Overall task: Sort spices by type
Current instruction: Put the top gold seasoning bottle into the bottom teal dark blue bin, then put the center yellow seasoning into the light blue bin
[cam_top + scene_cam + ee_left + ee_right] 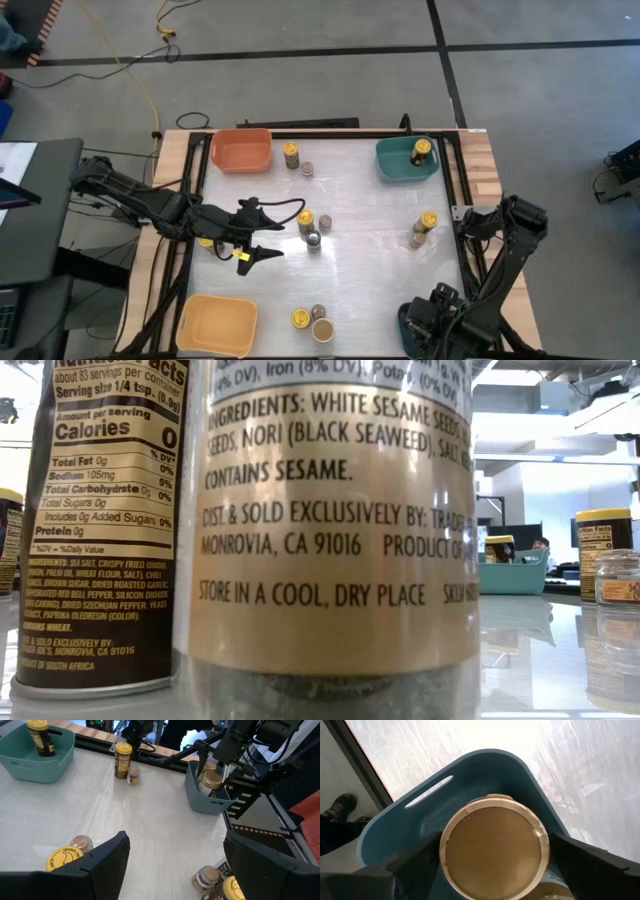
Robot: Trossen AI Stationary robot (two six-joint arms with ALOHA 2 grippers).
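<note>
High view shows you the left gripper [262, 244] hovering open, holding nothing, over the white table's [370, 290] left side. Your right gripper [485, 865] stands spread around a wide tan-lidded jar [492, 852] inside the blue-grey plastic bin [395, 825] at the near right corner.

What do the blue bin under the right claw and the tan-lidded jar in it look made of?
Blue bin: looks like moulded plastic, smooth with a soft sheen, rounded corners and a cut-out handle slot. Tan-lidded jar: the lid looks like metal or metallised plastic, judging by its matte gold top and raised rim; the body is hidden from here.
</note>
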